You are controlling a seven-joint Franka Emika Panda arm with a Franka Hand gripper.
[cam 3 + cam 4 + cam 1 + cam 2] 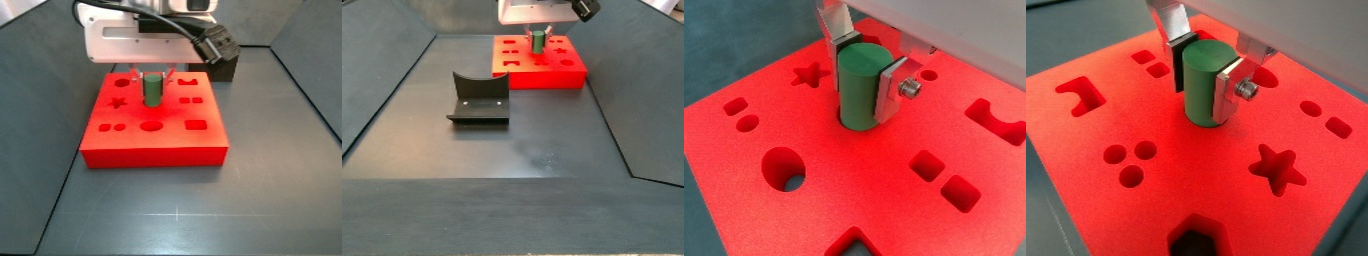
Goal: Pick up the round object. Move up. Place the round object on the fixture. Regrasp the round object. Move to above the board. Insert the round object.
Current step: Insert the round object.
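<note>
You have the gripper (pixel 862 60) over the middle of the board (pixel 844 190), its fingers (pixel 893 82) closed on the upper sides of the round object (pixel 859 88). The peg stands upright — long axis vertical, straight down from the jaws — with its lower end at or just inside a round hole. How deep it sits you cannot tell; the peg itself hides most of the hole's rim in both wrist views. The fixture (pixel 478 98) stands well apart, empty.
</note>
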